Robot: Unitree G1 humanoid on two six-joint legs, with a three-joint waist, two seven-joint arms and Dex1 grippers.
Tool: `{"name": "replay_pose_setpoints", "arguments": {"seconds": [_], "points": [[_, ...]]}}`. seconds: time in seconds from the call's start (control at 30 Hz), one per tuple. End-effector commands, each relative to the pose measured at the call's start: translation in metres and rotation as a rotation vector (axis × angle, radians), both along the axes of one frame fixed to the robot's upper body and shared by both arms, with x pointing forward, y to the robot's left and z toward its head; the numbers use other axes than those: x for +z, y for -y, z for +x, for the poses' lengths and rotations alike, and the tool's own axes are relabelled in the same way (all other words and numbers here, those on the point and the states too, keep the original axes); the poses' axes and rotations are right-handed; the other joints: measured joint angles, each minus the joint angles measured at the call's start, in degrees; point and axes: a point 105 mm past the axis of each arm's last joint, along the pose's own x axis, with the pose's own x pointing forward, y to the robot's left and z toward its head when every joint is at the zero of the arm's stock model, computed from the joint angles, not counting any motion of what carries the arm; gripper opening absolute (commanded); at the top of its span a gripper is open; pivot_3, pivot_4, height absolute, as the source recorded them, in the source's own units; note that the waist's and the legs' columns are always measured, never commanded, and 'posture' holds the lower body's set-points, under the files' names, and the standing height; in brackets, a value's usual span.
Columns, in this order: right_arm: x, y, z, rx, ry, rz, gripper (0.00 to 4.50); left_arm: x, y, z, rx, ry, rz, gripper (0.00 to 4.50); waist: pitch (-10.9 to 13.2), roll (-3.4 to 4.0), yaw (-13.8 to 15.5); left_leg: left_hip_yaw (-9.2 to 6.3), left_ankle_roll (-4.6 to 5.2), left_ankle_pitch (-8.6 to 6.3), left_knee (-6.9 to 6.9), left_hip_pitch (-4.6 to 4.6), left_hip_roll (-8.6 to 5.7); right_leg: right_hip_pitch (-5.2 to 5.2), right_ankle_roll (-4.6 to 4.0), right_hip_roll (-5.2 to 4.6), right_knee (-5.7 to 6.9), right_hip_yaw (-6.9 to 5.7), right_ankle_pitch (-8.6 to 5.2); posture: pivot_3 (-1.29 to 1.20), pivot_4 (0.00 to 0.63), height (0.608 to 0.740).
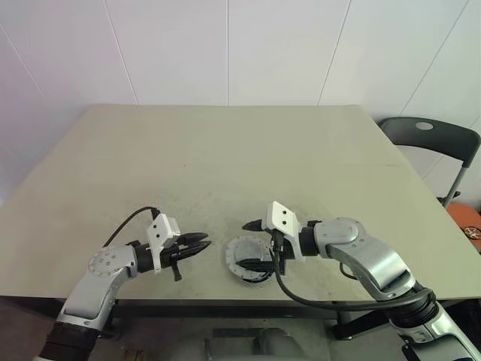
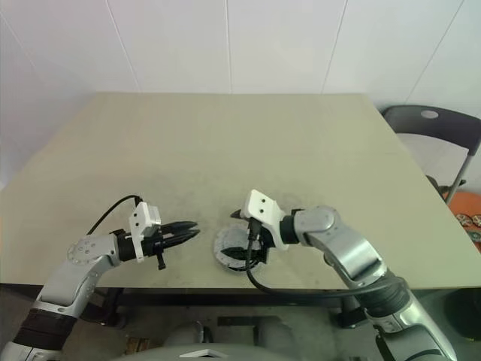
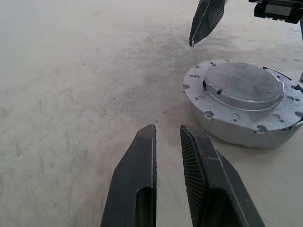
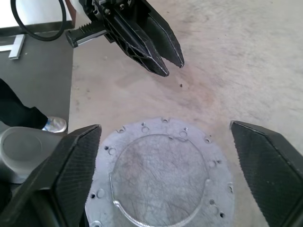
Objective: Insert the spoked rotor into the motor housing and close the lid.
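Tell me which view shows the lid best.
The left wrist view: the lid appears whole and side-on, seated on the motor housing. The right wrist view shows its top between the right end effector fingers. The head views show it small, partly hidden.

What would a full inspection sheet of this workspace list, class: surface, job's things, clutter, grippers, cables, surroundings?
Surface: beige table, scuffed dark near the front edge.
Job's things: grey lid seated on the motor housing; rotor and windings hidden.
Clutter: nothing seen.
Grippers: left gripper slightly open, beside the housing, apart; right gripper open, straddling the lid.
Cables: black cable on left wrist, another under right arm.
Surroundings: white wall, dark chair.
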Motion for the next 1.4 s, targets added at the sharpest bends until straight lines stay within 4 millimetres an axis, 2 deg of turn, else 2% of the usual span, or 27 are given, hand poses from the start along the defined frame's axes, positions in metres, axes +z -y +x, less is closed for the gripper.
{"name": "replay_pose_setpoints", "arguments": {"seconds": [0.03,0.17,0.27,0.4,0.67,0.83,0.93,1.17,1.4], "points": [[0.012,-0.014,-0.004,0.034,0.06,0.015,4.49,0.01,0.003,0.003,-0.009,0.051,-0.005,0.92,0.0,0.0,0.0,0.0,0.0,0.0,0.0,0.0,0.01,0.0,0.0,0.01,0.0,0.0,0.0,0.0,0.0,0.74],[0.014,-0.028,-0.012,0.056,0.063,0.025,4.49,0.01,0.002,0.003,-0.006,0.049,-0.004,0.92,0.0,0.0,0.0,-0.01,0.0,0.0,0.0,0.0,0.02,-0.01,0.0,0.01,0.02,0.0,0.0,0.0,0.0,0.74],[0.017,-0.029,-0.015,0.064,0.062,0.027,4.49,0.009,0.002,0.003,-0.006,0.047,-0.003,0.92,0.0,-0.01,0.1,0.0,0.0,0.0,0.02,-0.01,-0.01,0.01,0.0,-0.03,0.02,0.0,0.0,0.0,0.0,0.74],[0.018,-0.02,-0.012,0.061,0.055,0.018,4.49,0.009,0.002,0.003,-0.005,0.046,-0.004,0.92,0.0,-0.01,0.0,0.0,0.0,0.0,0.05,0.0,-0.02,0.02,-0.02,-0.04,0.02,-0.01,-0.01,0.0,0.0,0.74],[0.011,0.012,0.006,0.04,0.035,0.016,4.49,0.008,0.003,0.003,-0.005,0.045,-0.005,0.92,0.0,-0.01,0.0,0.0,0.0,0.0,0.05,0.0,-0.02,0.03,0.0,-0.02,0.02,-0.04,0.0,0.0,0.0,0.74],[0.001,0.03,0.002,0.051,-0.004,0.055,4.49,0.007,0.003,0.003,-0.004,0.044,-0.004,0.92,0.0,-0.01,0.1,-0.01,0.0,0.0,0.04,0.0,-0.02,0.05,0.01,0.0,0.02,-0.06,0.01,0.0,0.0,0.74],[-0.015,0.041,0.012,0.029,-0.011,0.093,4.49,0.007,0.002,0.003,-0.004,0.042,-0.003,0.92,0.0,-0.01,0.0,-0.01,0.0,0.0,0.06,0.04,-0.03,0.09,0.01,0.0,0.03,-0.06,0.01,0.0,0.0,0.74],[-0.028,0.047,0.024,-0.008,0.072,0.172,4.49,0.006,0.003,0.003,-0.008,0.04,-0.004,0.92,0.0,0.0,0.0,0.0,0.01,0.01,0.13,0.1,-0.02,0.14,0.02,0.09,0.14,-0.05,0.02,0.0,0.0,0.74],[-0.04,0.052,0.018,0.032,0.085,0.166,4.49,0.006,0.005,0.004,-0.014,0.038,-0.007,0.92,0.0,0.01,0.0,0.0,0.01,0.01,0.14,0.14,-0.01,0.19,0.02,0.07,0.15,-0.04,0.02,0.0,0.0,0.74]]}}
